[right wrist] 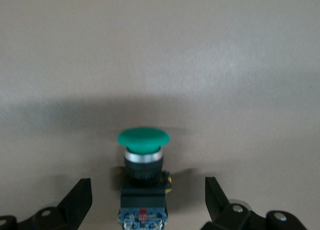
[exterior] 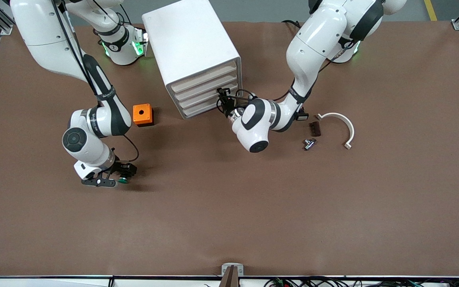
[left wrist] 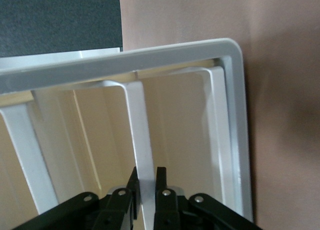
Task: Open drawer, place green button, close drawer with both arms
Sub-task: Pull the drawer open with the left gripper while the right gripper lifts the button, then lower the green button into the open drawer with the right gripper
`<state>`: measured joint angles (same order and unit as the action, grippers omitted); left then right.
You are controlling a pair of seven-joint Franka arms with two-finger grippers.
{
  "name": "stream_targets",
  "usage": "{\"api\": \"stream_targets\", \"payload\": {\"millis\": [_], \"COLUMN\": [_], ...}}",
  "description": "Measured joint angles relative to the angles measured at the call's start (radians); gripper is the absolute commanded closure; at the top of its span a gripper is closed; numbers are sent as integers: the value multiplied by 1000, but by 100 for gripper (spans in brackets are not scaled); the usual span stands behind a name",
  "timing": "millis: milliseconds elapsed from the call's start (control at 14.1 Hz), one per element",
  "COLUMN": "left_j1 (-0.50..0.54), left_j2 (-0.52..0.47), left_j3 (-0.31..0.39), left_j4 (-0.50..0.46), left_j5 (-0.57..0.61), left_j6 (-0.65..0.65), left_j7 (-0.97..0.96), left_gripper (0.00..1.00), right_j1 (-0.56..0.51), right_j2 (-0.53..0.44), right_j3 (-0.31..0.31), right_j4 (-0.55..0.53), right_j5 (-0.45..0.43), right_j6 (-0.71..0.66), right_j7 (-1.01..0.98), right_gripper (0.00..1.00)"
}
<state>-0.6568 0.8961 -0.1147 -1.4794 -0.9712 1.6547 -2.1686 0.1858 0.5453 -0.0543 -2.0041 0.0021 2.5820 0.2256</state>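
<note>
1. My right tool [exterior: 120,175] is low at the tabletop [exterior: 253,207], near the right arm's end and nearer to the front camera than the orange box [exterior: 142,114]. Its fingers [right wrist: 77,200] are spread wide apart.
2. The button [right wrist: 143,177] lies between these two fingers, and I see a gap on each side, so neither finger touches it. Its round green cap points away from the wrist, with a silver ring under the cap and then the dark body. In the front view only a small green spot [exterior: 123,180] shows at the fingertips.
3. My left tool [exterior: 224,104] is at the front of the white drawer cabinet [exterior: 191,52], at one of its lower drawers.
4. In the left wrist view the fingers [left wrist: 132,187] are pressed close on a thin white handle bar [left wrist: 140,135] of a drawer. I think that they pinch it, but the contact itself is at the edge of the view and I cannot be fully sure.
5. All the drawers look pushed in, as far as the front view shows.
6. Toward the left arm's end of the tabletop lie a small dark brown block [exterior: 314,128], a small metal fitting [exterior: 309,143] and a white curved clamp [exterior: 341,125], all near each other and apart from both tools.
</note>
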Motion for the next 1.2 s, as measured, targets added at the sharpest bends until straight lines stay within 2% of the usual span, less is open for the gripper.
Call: {"api": "stream_targets", "payload": {"millis": [141,212,354,495,566,636,707,778,848,990,1202], "left_j1": [2,6,14,37,56,77,94,107,116,124,125], "left_j2": [0,-1,-1,-1,-1,-1,-1,-1,-1,-1,-2], "left_j3": [32,55,108,144,150,152,152,152,152,161,202], "left_j4": [18,33,62,85,91,95,97,97,100,108,126], "left_j5": [0,0,0,0,0,0,0,0,0,0,12], "left_j6": [-2,-5,-11,-17,-17,-17,-15,-11,0,21,24], "left_j7": [-4,-4,-2,11,23,40,60,73,97,136,150], "left_gripper": [100,100,100,100,100,95,66,24,0,0,0], "right_j1": [0,0,0,1,2,5,8,10,10,11,15], "right_j2": [0,0,0,-3,-7,-10,-12,-12,-12,-20,-107], "right_j3": [-1,-1,-1,4,7,10,11,11,12,16,46], "right_j4": [-19,-27,-38,-38,-38,-38,-38,-38,-38,-35,-18], "right_j5": [1,1,1,18,23,25,26,26,26,31,83], "right_j6": [0,0,-1,-1,-1,-2,-3,-3,-3,-21,-175], "right_j7": [1,1,2,12,20,25,29,31,32,41,141], "right_gripper": [0,19,64,91,100,100,100,100,100,100,100]}}
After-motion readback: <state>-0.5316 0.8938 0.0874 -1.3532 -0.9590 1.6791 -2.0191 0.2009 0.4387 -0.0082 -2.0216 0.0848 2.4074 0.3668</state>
